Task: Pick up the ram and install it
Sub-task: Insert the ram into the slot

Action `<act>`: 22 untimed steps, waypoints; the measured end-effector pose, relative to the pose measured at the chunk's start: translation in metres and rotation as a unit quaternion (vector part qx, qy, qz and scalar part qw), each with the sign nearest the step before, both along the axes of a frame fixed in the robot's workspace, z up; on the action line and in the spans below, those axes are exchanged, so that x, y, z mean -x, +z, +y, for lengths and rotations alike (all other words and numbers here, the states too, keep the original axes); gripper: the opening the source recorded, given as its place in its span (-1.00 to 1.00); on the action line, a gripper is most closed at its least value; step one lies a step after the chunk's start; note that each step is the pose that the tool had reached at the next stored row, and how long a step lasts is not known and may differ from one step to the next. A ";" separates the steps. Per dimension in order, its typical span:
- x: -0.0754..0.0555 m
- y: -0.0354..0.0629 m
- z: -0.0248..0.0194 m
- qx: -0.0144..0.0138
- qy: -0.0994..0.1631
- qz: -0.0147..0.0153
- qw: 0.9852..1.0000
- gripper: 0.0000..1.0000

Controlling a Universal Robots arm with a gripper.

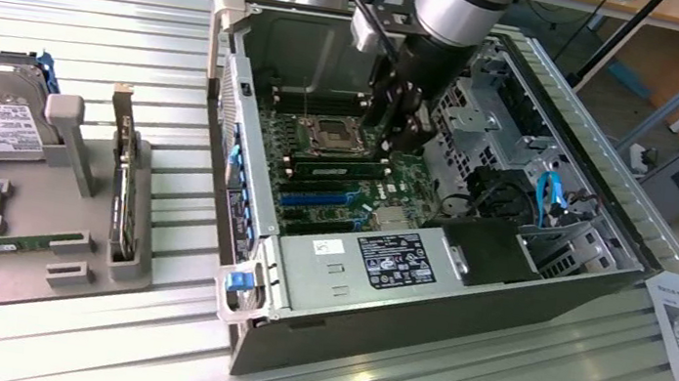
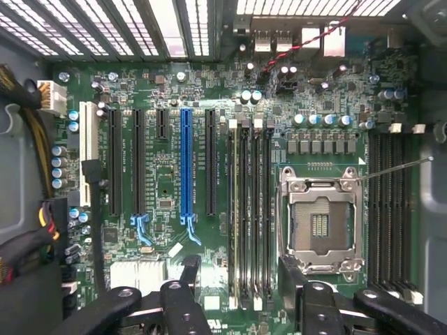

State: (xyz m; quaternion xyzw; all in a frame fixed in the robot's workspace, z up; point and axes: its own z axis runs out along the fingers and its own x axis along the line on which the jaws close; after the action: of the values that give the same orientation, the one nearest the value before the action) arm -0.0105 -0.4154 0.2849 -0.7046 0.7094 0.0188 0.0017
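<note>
Green mobo [image 2: 167,164], spread fingers [image 2: 190,273] (room btwn)

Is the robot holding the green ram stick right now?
No, the ram lies in the grey tray outside the case, while the open fingers hang over the motherboard with nothing between them.

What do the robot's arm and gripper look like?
The arm is a silver-grey cylindrical tube that ends in a black wrist section, with a pale bracket and a thin dark cable beside it. The gripper is black, built of jointed link bars with round silver pivot pins. Its fingers are black too.
</note>
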 end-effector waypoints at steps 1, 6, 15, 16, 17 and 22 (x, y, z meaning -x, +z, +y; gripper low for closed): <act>0.000 0.0019 0.0000 0.000 0.000 0.000 1.000 0.13; 0.000 0.0139 0.0000 0.000 0.000 0.000 1.000 0.13; 0.000 0.0426 0.0000 0.000 0.000 0.000 1.000 0.13; 0.000 0.0459 0.0000 0.000 0.000 0.000 1.000 0.13; 0.000 0.0495 0.0000 0.000 0.000 0.000 1.000 0.13; 0.000 0.0638 0.0000 0.000 0.000 0.000 1.000 0.13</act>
State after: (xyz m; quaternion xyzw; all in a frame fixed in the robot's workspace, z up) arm -0.0102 -0.4154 0.3488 -0.7046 0.7093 0.0188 0.0016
